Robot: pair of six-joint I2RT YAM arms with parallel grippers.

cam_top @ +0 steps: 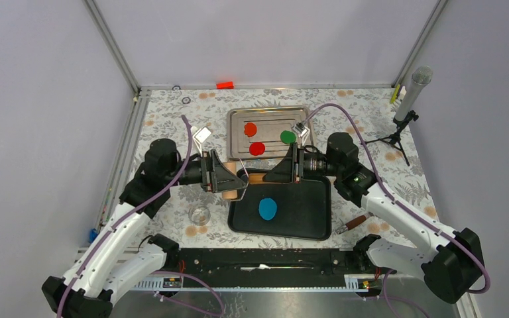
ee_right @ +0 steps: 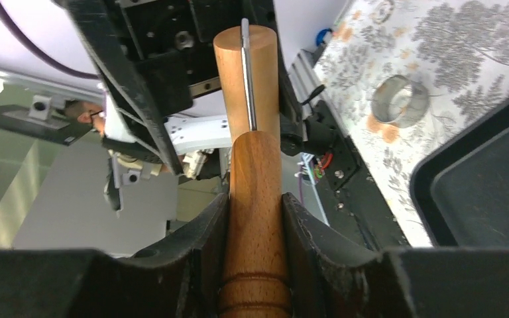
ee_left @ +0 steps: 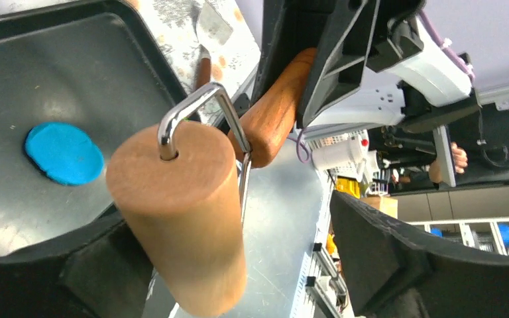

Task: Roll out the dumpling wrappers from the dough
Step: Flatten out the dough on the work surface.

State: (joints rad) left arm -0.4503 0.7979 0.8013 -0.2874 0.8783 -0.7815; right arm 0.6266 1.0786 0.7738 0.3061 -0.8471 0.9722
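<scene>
The blue dough (cam_top: 267, 209) (ee_left: 64, 153) lies as a thick oval puck in the black tray (cam_top: 311, 199). Orange (cam_top: 250, 128), red (cam_top: 257, 148) and green (cam_top: 287, 136) dumpling wrappers sit on the silver tray (cam_top: 235, 119) behind it. A wooden roller (cam_top: 232, 193) (ee_left: 179, 212) hangs above the black tray's far-left corner. My right gripper (cam_top: 280, 173) (ee_right: 255, 205) is shut on its handle (ee_right: 255, 252). My left gripper (cam_top: 228, 179) (ee_left: 238, 255) stands open around the roller's barrel, which rests against one finger (ee_left: 99, 271), well apart from the other.
A metal ring cutter (cam_top: 200, 215) (ee_right: 401, 99) stands on the floral cloth left of the black tray. A wooden-handled tool (cam_top: 351, 223) lies right of the black tray, and a microphone on a tripod (cam_top: 407, 99) stands at the back right.
</scene>
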